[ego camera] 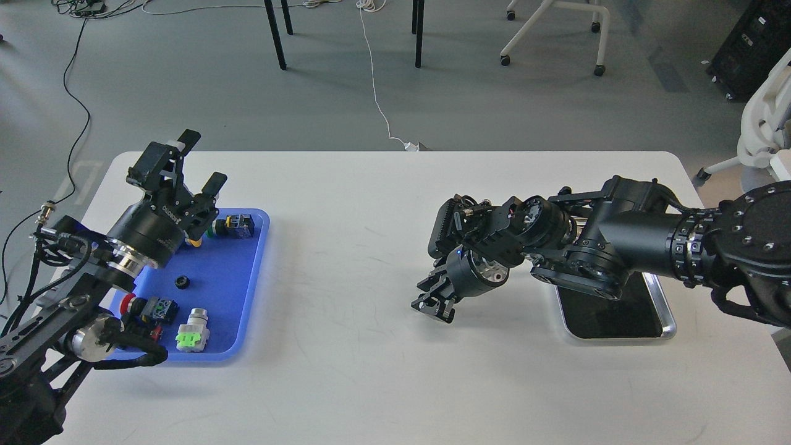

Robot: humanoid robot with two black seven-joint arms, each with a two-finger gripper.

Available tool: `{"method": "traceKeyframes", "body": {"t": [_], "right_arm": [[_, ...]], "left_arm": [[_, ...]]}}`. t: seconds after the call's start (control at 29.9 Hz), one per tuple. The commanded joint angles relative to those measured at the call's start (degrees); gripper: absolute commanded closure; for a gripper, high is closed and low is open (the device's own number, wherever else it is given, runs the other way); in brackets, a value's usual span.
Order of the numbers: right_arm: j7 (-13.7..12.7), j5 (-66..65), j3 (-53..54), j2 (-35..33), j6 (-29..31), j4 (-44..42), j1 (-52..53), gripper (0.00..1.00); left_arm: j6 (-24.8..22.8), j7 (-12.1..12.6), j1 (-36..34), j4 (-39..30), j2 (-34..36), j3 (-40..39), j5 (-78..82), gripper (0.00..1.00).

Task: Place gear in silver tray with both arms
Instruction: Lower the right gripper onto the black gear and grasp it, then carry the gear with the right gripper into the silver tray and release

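This looked like a robotics lab or test room rather than a home. A plain white table (383, 259) stood on a grey floor (204, 80) where loose cables (377, 80) trailed from the far side, with black table legs (275, 34) and white wheeled chair bases (553, 37) beyond it and dark equipment (751, 49) at the far right. On the table, a blue plastic tray (247, 290) at the left held industrial push-button switches (238, 225), the kind of parts used in bench trials.
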Motion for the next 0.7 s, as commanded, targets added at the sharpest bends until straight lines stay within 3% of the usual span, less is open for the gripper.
{"method": "traceKeyframes", "body": {"t": [0.0,0.1,0.23,0.47,0.67], "right_arm": [[0.01,0.0,-0.08,0.1,0.0,-0.06,0.03,0.67],[0.01,0.0,-0.08,0.01,0.09,0.03,0.03,0.8],[0.01,0.26,-0.08,0.01,0.17,0.03,0.03,0.84],[0.01,0.79,0.18,-0.51,0.09,0.21,0.73,0.84],[0.01,1.32,0.54,-8.84,-0.09,3.1,7.22,0.84]], "left_arm": [[0.0,0.0,0.0,0.0,0.02,0.0,0.0,0.02],[0.0,0.0,0.0,0.0,0.02,0.0,0.0,0.02],[0.0,0.0,0.0,0.0,0.02,0.0,0.0,0.02],[0.0,0.0,-0.17,0.0,0.02,0.0,0.0,0.02],[-0.09,0.0,-0.18,-0.09,0.1,0.0,0.0,0.02]]}}
